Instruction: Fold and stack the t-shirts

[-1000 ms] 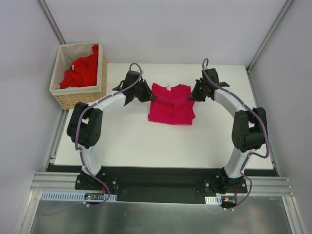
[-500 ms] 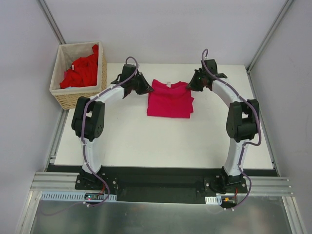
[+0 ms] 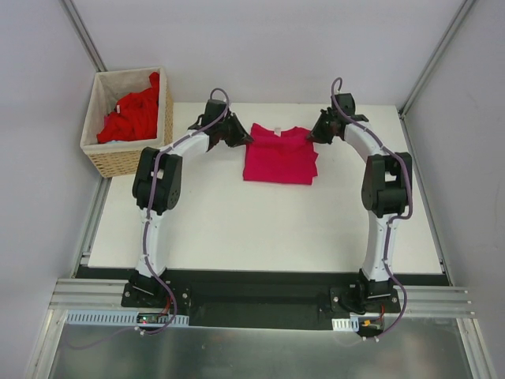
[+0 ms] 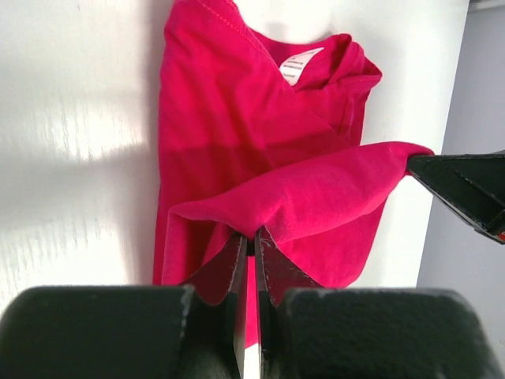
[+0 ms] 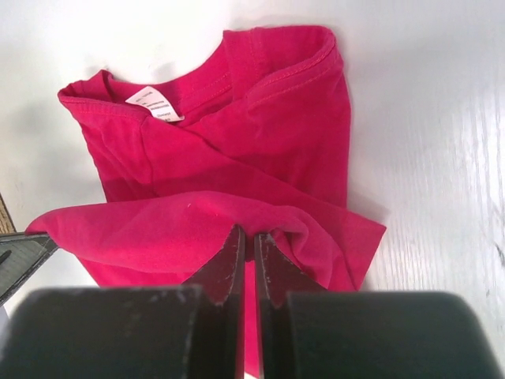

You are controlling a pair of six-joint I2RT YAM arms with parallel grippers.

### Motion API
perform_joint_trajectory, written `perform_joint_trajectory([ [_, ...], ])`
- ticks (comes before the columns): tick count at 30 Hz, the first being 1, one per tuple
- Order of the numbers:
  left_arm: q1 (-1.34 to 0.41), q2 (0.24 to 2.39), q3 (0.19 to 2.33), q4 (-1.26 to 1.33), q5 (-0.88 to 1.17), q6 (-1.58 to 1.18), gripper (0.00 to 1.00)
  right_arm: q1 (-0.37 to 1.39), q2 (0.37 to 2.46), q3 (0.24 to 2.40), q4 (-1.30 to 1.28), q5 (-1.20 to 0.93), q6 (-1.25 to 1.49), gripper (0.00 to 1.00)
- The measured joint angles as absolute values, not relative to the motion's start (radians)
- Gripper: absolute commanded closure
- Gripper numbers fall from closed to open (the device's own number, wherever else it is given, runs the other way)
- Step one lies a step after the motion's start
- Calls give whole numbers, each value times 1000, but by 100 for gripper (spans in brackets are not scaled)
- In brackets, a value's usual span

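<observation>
On the white bench (image 3: 237,229) the magenta shirt (image 3: 280,158) lies half-folded, left claw (image 4: 254,237) and right claw (image 5: 248,234) each clamped on its raised fold, while the red shirts (image 3: 130,118) sit unfolded in the basket (image 3: 126,163).

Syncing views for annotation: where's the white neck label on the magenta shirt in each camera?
Top external: neck label at the far edge of the magenta t-shirt, between the two arms.
Left wrist: label upper right of centre.
Right wrist: label upper left.
Shared landmark: the lifted fold, pinched at one end by the left gripper and at the other by the right gripper.
</observation>
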State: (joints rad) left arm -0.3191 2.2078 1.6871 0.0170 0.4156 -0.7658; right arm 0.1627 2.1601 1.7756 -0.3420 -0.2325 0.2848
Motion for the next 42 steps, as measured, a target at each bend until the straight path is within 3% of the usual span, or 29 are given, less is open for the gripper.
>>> perform_joint_trajectory([
  [1,-315,2221,1703,17,416,-766,77,160,2173,1791,-341,-235,286,98],
  [2,-312,2228,1711,17,416,-764,57,159,2187,1806,-340,-238,287,79],
  [3,-308,2239,1724,17,416,-763,16,157,2199,1818,-337,-241,287,66],
  [4,-304,2245,1731,19,413,-752,1,156,2207,1826,-336,-245,289,54],
  [5,-299,2254,1740,18,411,-749,1,155,2218,1835,-331,-248,293,26],
  [8,-293,2273,1766,17,404,-742,1,154,2236,1848,-312,-251,294,2],
  [17,-289,2256,1779,28,411,-712,1,162,2114,1725,-212,-231,262,0],
  [28,-397,1920,1467,112,473,-743,1,307,1741,1463,-160,-217,249,0],
  [34,-417,1938,1304,225,501,-797,1,311,1783,1324,-142,-220,258,0],
  [42,-404,2050,1288,289,499,-812,1,295,1878,1300,-122,-222,258,1],
])
